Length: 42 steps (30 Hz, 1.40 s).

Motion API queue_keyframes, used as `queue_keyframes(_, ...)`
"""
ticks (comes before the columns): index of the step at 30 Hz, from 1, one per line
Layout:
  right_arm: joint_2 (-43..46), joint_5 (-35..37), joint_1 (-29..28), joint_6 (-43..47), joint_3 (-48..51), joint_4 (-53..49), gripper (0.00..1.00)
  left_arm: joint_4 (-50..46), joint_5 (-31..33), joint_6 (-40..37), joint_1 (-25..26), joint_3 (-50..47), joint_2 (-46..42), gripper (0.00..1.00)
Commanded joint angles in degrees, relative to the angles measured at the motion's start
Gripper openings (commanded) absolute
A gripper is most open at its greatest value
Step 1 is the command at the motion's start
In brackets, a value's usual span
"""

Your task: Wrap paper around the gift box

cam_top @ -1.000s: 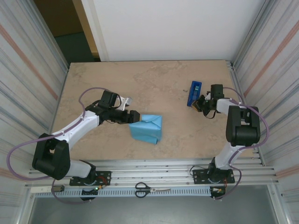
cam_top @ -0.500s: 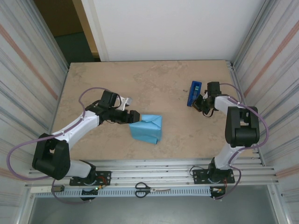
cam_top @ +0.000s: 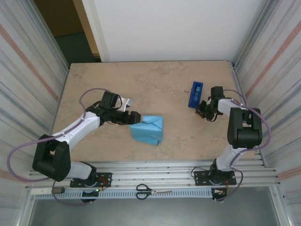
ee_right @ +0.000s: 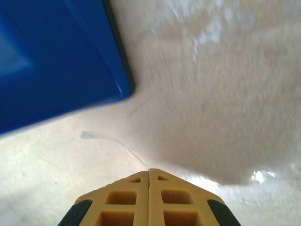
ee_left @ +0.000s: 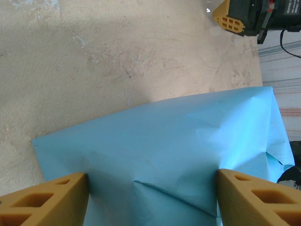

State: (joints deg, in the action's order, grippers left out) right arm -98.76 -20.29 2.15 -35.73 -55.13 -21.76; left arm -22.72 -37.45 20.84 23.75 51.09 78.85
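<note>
Centrally on the counter (cam_top: 141, 84), the paper (cam_top: 148, 129) sits folded sky-blue side out into a boxy bundle. The left claw (cam_top: 132, 118) straddles its left edge, spread wide; whether it is gripping is unclear. The right claw (ee_right: 149, 172) is clenched on a thin clear strip beside the tape dispenser (cam_top: 195, 93).

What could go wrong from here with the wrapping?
1. The left gripper stands open at the light-blue paper, so the loose-looking folds may spring open if it lifts away.
2. A thin clear strip, probably tape, leads to the shut right gripper; it could curl, stick to the table or drag the blue tape dispenser.
</note>
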Motion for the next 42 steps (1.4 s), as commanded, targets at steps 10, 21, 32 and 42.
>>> queue_keyframes(10, 26.9, -18.0, -8.1, -6.3, 2.5, -7.1, 0.00, -5.1, 2.3, -0.9, 1.8, -1.1, 1.6, 0.69)
queue_keyframes(21, 25.1, -11.5, -31.1, -25.8, -5.9, 0.6, 0.00, -4.5, 2.4, -0.6, 2.4, -1.1, 1.4, 0.69)
queue_keyframes(32, 17.4, -9.6, -41.3, -34.8, -7.7, 6.8, 0.00, -3.8, 2.4, 0.0, 2.4, -1.6, 1.0, 0.69)
queue_keyframes(42, 17.6, -9.0, -43.2, -36.9, -5.7, 6.8, 0.00, -3.3, 2.4, 0.3, 2.4, -2.1, 0.7, 0.69)
